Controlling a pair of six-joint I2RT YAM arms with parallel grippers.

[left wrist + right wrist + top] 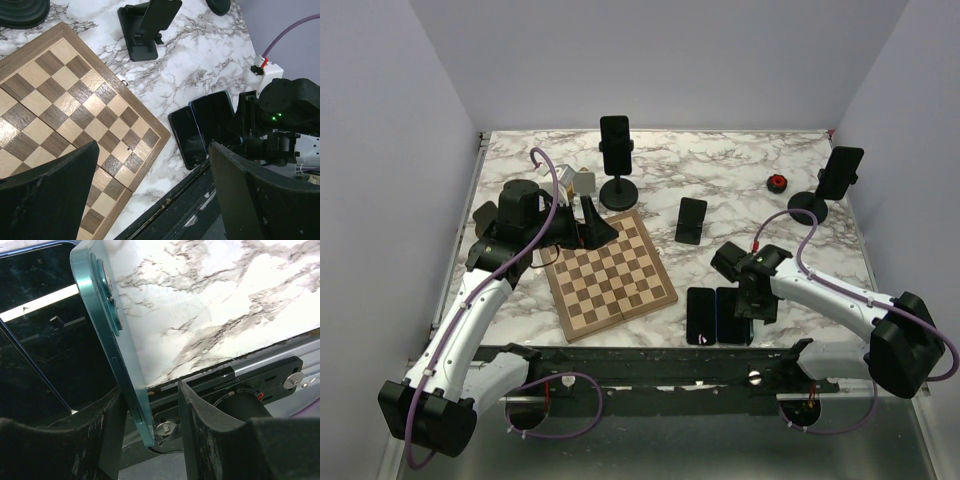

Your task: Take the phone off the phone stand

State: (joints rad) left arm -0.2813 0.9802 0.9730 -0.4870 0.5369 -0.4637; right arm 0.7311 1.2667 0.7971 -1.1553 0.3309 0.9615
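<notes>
A teal-edged phone (107, 325) stands tilted on its long edge between the fingers of my right gripper (150, 390). It leans at the left finger (107, 430), and a gap separates it from the right finger (200, 425). The jaws are open. In the top view this gripper (752, 300) hovers over two phones (718, 315) lying at the table's near edge. Two stands still hold phones: a tall one (616, 145) at the back and one (840, 172) at the far right; a low one (691, 220) mid-table is empty. My left gripper (592, 228) is wide open and empty over the chessboard's far corner.
A wooden chessboard (610, 275) lies left of centre, also in the left wrist view (60, 100). A small red object (776, 182) sits at the back right. A grey and yellow block (578, 182) stands beside the left arm. The table's front rail (240, 377) runs close beneath the right gripper.
</notes>
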